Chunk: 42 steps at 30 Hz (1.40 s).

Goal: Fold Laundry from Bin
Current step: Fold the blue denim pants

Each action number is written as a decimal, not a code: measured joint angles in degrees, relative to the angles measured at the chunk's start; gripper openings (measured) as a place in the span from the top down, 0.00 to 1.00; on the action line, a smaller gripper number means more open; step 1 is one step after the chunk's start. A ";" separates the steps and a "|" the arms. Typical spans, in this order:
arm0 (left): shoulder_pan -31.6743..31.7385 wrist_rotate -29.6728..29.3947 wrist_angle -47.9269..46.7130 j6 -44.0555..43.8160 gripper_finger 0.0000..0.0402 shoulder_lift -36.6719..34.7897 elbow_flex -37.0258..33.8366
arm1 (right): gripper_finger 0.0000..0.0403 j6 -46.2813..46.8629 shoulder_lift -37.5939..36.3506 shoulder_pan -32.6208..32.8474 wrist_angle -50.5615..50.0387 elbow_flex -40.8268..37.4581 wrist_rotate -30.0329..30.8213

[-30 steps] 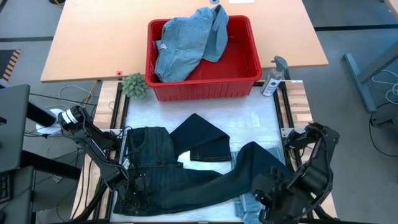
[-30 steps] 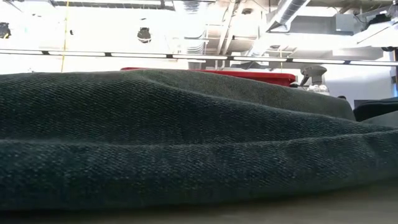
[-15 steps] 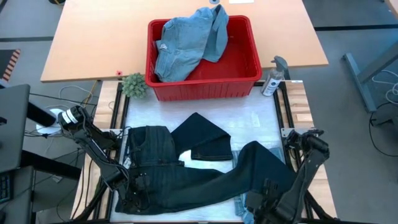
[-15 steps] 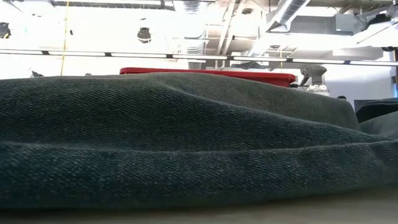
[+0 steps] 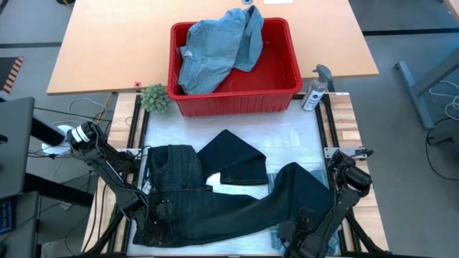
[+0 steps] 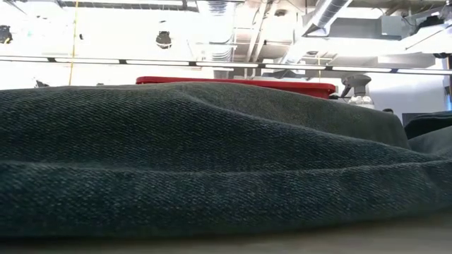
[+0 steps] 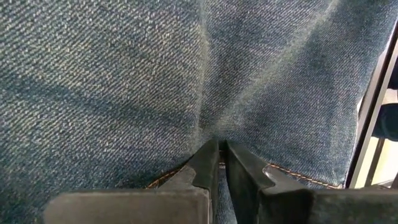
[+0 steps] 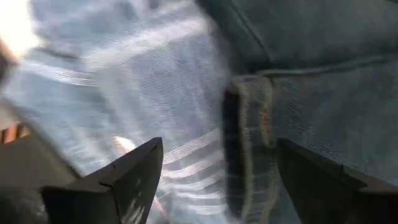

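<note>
Now spread flat across the white-covered tabletop (image 5: 301, 136), long dark navy denim trousers (image 5: 215, 204), waistband pinched tight in the left end effector (image 7: 219, 163) at the near left edge, seemingly to anchor that end. Right end effector (image 8: 214, 180) spread wide over the leg hem and a faded light blue denim garment (image 8: 124, 81) beneath, probably lining up a grab. Light blue denim garment (image 5: 215, 46) waiting in the bright red plastic bin (image 5: 276, 93).

Dark jointed arms — black wedge fingers (image 7: 245, 171).
</note>
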 joint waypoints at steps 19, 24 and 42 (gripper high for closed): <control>-0.02 -0.55 0.00 -1.75 0.94 0.00 0.00 | 0.94 3.90 -0.57 -3.33 -0.87 -4.77 -7.36; -0.02 -0.55 -0.02 -1.75 0.94 0.00 0.00 | 0.94 2.49 -2.58 -3.46 -0.85 -0.22 -8.81; -0.02 -0.39 -0.02 0.22 0.94 0.00 0.00 | 0.94 13.30 -24.89 -0.85 2.87 17.72 10.97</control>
